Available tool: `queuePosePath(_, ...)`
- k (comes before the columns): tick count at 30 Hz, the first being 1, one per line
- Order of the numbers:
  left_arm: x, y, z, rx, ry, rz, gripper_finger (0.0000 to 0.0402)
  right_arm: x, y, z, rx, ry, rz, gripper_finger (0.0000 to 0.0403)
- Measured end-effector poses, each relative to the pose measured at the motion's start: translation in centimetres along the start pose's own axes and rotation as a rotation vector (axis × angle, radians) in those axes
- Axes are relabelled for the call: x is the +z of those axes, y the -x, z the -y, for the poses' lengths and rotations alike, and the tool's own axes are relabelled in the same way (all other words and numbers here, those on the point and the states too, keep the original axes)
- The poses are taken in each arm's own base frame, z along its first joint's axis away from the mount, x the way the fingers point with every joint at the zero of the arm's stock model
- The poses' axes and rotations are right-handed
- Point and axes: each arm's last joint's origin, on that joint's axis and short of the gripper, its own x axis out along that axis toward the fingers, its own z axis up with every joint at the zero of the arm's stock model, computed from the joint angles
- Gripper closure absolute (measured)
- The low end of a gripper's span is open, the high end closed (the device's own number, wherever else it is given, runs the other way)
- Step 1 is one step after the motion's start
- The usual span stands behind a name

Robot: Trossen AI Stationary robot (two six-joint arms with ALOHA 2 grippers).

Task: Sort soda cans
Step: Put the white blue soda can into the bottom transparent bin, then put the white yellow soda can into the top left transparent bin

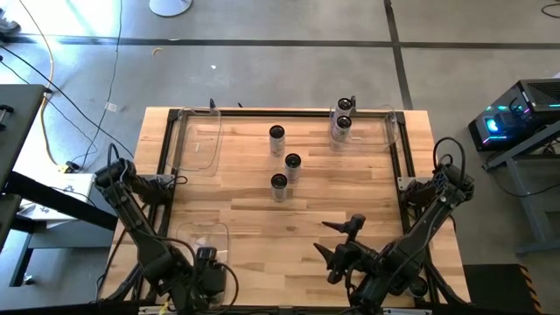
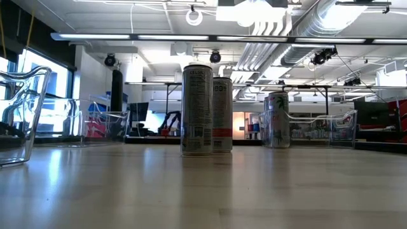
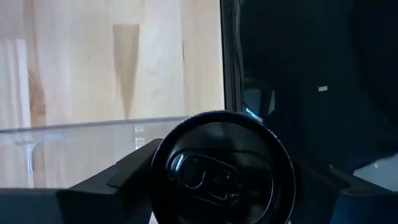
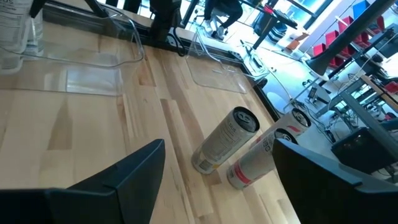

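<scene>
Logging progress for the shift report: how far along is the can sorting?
Partly done. Two cans already stand in the far right bin. The left gripper holds a can over the near left bin. Three cans remain mid-table, and the far left bin looks empty. The right gripper waits open near the table's front.

1. Three soda cans [image 1: 292, 164] are seen upright mid-desk [image 1: 254, 227].
2. Two more cans [image 1: 341, 125] are seen inside the far right clear bin [image 1: 391, 127].
3. The right end effector [image 1: 339, 241] is held open over the near desk.
</scene>
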Motion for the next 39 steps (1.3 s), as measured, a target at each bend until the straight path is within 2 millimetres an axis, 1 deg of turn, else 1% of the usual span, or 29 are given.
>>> queuePosePath(3, 0.2, 0.0, 0.0, 0.003, 0.003, 0.021, 0.0118, 0.0, 0.0, 0.0, 0.0, 0.0, 0.0, 0.0109)
queuePosePath(6, 0.4, 0.0, -0.1, -0.004, 0.011, 0.024, 0.0114, 0.0, 0.0, 0.0, 0.0, 0.0, 0.0, 0.0109)
queuePosePath(16, 0.4, 0.1, 0.0, -0.027, 0.066, 0.02, 0.0109, 0.0, 0.0, 0.0, 0.002, 0.001, -0.002, 0.0109)
queuePosePath(23, 0.4, 0.2, 0.1, -0.049, 0.048, -0.001, 0.0109, 0.0, 0.0, 0.0, 0.002, 0.001, -0.002, 0.0109)
queuePosePath(26, 0.4, 0.8, -0.1, -0.055, 0.033, 0.014, 0.0108, 0.0, -0.2, 0.0, 0.023, -0.004, -0.025, 0.0109)
queuePosePath(29, 0.6, 2.0, -0.8, -0.021, 0.0, 0.055, 0.0108, -0.1, -0.9, 0.0, 0.083, 0.009, -0.099, 0.0109)
queuePosePath(32, 0.5, 3.3, -2.1, 0.121, -0.065, 0.142, 0.0108, -0.5, -2.2, 0.2, 0.091, 0.109, -0.175, 0.0109)
queuePosePath(34, 0.5, 4.1, -3.1, 0.223, -0.107, 0.195, 0.0108, -0.8, -3.1, 1.1, 0.05, 0.138, -0.227, 0.0109)
queuePosePath(37, 1.3, 4.6, -4.4, 0.294, -0.165, 0.216, 0.0108, -1.2, -3.6, 2.7, -0.004, 0.16, -0.301, 0.0112)
queuePosePath(39, 2.1, 4.2, -5.4, 0.311, -0.218, 0.216, 0.0108, -1.4, -4.0, 3.0, -0.011, 0.18, -0.329, 0.0115)
